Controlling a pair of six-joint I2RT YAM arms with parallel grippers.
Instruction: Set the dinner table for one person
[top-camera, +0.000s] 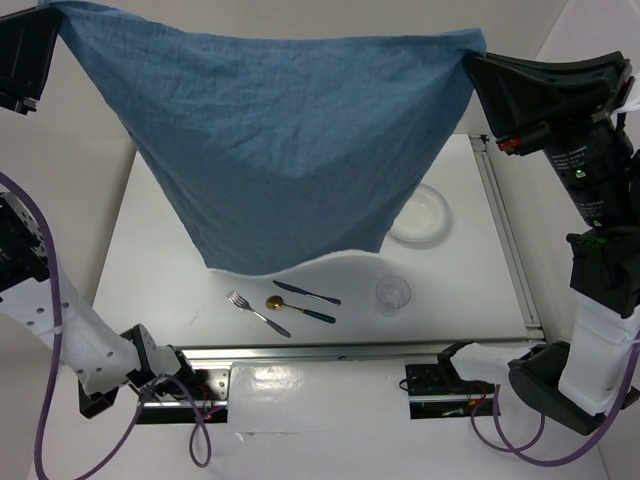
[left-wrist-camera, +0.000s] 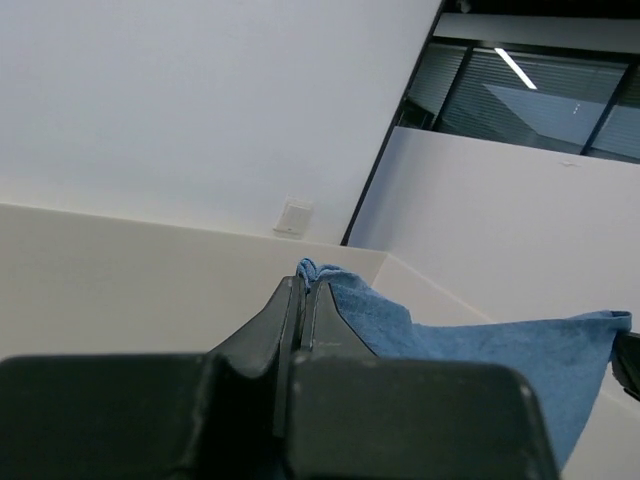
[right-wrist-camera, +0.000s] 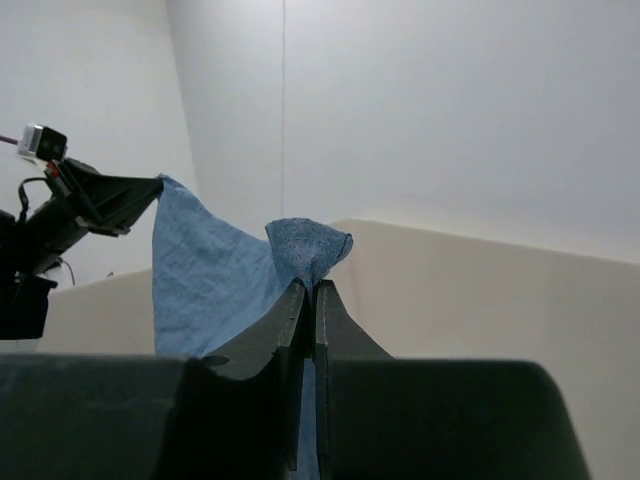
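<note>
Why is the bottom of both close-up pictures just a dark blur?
Left wrist view: the left gripper sits close to the lens, so its black body blurs; the blue cloth it pinches looks sharper. Right wrist view: same for the right gripper. Top view: soft, even light, no hard shadows.

Bright, even, soft-shadowed, sharp

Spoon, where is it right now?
Top view: spoon on the dinner table near its front rail, between fork and knife, left of the clear cup.
</note>
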